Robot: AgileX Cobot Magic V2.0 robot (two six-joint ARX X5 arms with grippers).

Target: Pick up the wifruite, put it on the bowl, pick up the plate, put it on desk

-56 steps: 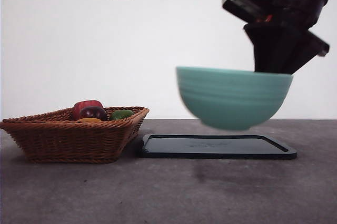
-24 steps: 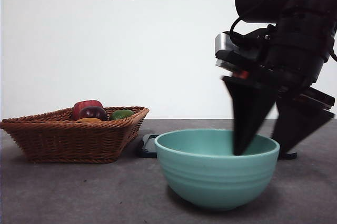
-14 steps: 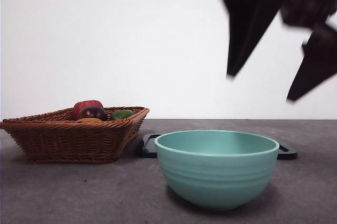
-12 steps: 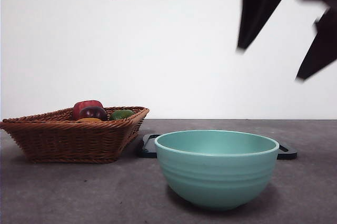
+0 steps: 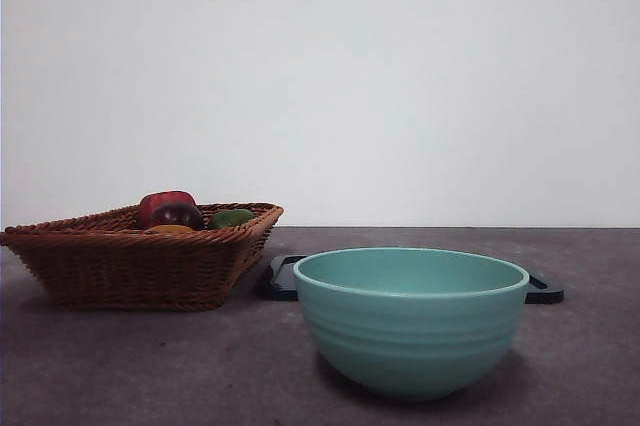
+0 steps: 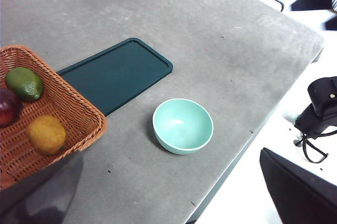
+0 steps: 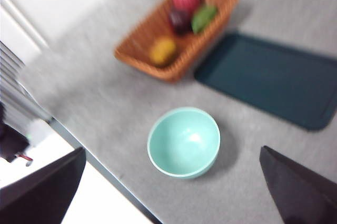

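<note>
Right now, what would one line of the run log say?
bowl: empty, on desk | wifruite: in basket | left gripper, right gripper: open, raised

The bowl (image 5: 412, 318) is mint-teal with faint horizontal ridges. The woven basket (image 5: 130, 264) is reddish-brown. In it lie a brownish-orange fruit (image 6: 46, 134), a green fruit (image 6: 24, 83) and a dark purple fruit (image 5: 177, 214). The tray (image 6: 117, 73) is dark teal-black; the tabletop (image 5: 150, 366) matte grey-brown.

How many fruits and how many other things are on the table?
Fruits: 4, all in the basket: red fruit, purple fruit, green fruit, wifruite
Basket: 1
Bowl: 1, with nothing in it
Tray: 1
Total: 7
</note>
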